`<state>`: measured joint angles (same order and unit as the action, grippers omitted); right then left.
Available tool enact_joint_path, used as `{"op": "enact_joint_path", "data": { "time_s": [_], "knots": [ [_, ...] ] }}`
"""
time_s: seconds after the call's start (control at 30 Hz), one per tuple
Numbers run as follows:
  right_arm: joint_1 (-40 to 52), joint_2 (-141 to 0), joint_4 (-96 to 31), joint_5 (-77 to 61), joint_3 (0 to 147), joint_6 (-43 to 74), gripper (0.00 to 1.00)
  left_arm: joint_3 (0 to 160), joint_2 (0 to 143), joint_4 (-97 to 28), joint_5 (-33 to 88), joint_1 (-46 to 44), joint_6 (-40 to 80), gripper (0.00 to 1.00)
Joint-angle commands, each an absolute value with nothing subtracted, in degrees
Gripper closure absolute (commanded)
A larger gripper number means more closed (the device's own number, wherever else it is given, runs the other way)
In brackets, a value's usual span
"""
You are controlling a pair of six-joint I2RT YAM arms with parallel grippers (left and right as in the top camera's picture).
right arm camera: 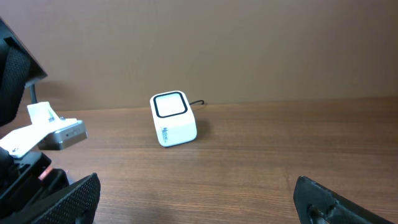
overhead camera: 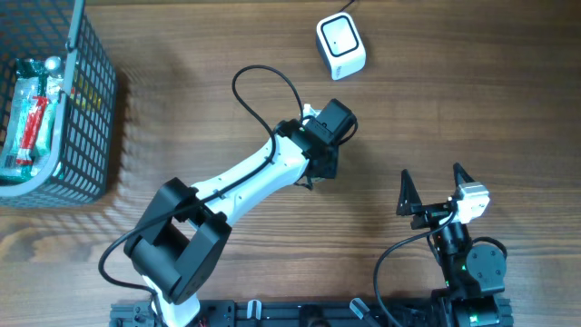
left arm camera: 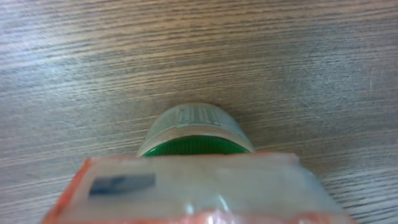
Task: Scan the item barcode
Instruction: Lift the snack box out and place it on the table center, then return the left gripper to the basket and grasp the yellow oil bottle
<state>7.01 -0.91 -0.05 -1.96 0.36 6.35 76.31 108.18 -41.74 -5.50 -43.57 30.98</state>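
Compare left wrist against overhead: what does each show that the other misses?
Only left wrist: the packaged item close up, with a clear wrapper and orange edge and a blurred dark label, above a separate round container with a green cap.
Only overhead: the white scanner at the far side, the basket holding packets, the left arm covering the item, and the open right gripper.
Both: the wooden table.

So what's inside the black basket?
Shiny packets in green, red and white lie in the basket. Whatever sits underneath them is covered, so it cannot be seen.
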Motion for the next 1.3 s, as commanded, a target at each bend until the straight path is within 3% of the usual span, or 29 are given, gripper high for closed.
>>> {"op": "enact_joint_path", "data": {
  "time_s": [0.0,0.17,0.77,0.93,1.27],
  "knots": [
    [7.0,-0.8,0.1,-2.8,0.3,6.0,0.0,76.4,109.6,-41.5,-4.5,-44.1,32.2,0.24],
    [7.0,-0.8,0.1,-2.8,0.3,6.0,0.0,76.4,109.6,-41.3,-3.4,-44.1,32.2,0.02],
    [7.0,-0.8,0.1,-2.8,0.3,6.0,0.0,100.5,108.2,-57.8,-4.6,-38.8,22.3,0.0],
    [7.0,-0.8,0.1,-2.8,0.3,6.0,0.0,109.6,106.3,-64.8,-8.1,-29.5,19.4,0.0],
    [7.0,-0.8,0.1,-2.8,0.3,6.0,0.0,129.8,100.9,-67.0,-8.1,2.2,14.1,0.0]
  ]
}}
